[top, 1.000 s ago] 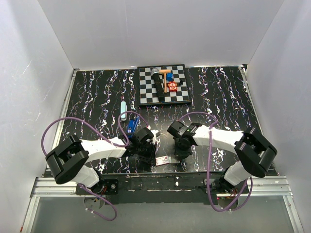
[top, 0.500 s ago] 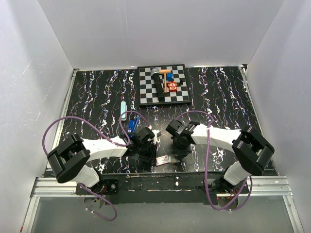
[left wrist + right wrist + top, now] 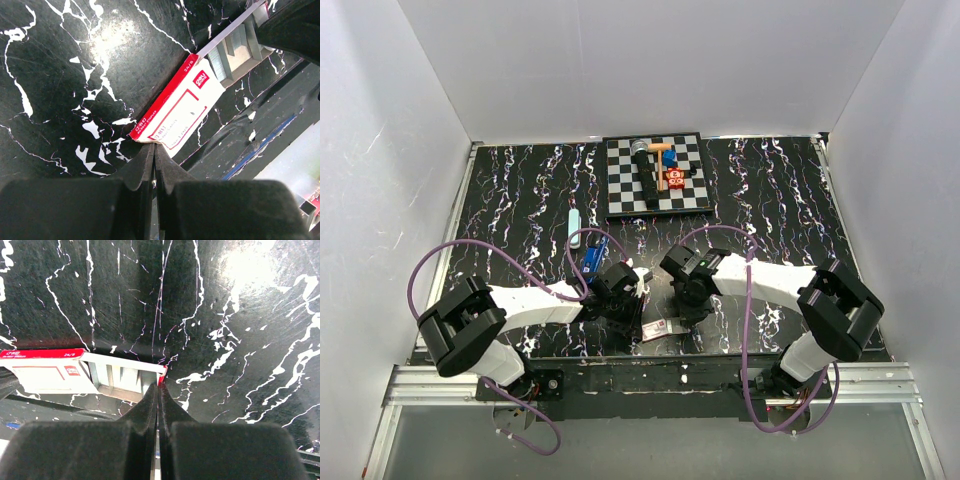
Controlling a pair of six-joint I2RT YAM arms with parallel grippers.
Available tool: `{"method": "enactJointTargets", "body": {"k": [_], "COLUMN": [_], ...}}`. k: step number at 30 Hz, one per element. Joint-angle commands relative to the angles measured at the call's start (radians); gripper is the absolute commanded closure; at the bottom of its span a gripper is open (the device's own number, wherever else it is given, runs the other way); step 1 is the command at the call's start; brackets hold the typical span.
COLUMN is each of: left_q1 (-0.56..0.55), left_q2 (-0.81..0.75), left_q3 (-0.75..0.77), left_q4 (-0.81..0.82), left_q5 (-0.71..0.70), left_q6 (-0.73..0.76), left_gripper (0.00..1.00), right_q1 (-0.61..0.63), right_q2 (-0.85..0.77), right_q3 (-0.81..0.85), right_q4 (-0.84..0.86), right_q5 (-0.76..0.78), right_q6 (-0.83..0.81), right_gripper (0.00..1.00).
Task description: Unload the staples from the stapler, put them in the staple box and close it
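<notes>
Since the earlier view from above, the right arm's wrist has edged slightly left, towards the left arm. The left arm and everything on the black, white-veined table (image 3: 770, 200) sit as they did.

Both arms are at a small red-and-white cardboard staple box (image 3: 175, 112) at the near edge of the table, its inner tray of grey staple strips (image 3: 235, 45) slid partly out. The left arm's fingers (image 3: 135, 175) are pressed together with no gap, their tips at the closed end of the sleeve. The right arm's fingers (image 3: 145, 410) are likewise together, at the red corner of the open tray. Each pair seems to nip a thin card edge, though the contact itself is hidden under the tips.

The small glossy dark-blue stapler (image 3: 592, 258) lies on the table just beyond the left arm's wrist, apart from both pairs of fingers, with a purple cable looping over it. Neither wrist camera shows it. By my reading the unloading itself has not visibly begun: nothing holds the stapler, no loose strip lies beside it, and the only staples in sight are those in the tray. Opening it and drawing out its strip are still to do. At this size I cannot tell whether it is shut.

Its long axis runs roughly near to far, the far end leaning a little right. Which end is the head I cannot make out.
</notes>
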Motion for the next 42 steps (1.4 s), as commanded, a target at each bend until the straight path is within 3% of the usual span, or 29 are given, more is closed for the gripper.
{"method": "enactJointTargets", "body": {"k": [1,38,42], "left_q1": [-0.01,-0.013,-0.013], "left_q2": [0.039,0.044,0.042], "left_q3": [-0.011,0.024,0.026], "left_q4": [-0.044,-0.068,-0.07], "left_q5": [-0.057,-0.064,-0.071], "left_q6": [0.027,0.035,0.037], "left_gripper": [1.0,1.0,1.0], "right_q1": [0.007,0.038,0.038], "right_q2": [-0.023,0.041,0.037], "right_q3": [-0.002,0.054,0.054], "right_q4": [0.01,0.061,0.055], "right_q5": [-0.026,-0.074,-0.063], "right_q6": [-0.019,0.074,0.082], "right_gripper": [0.99,0.99,0.94]}}
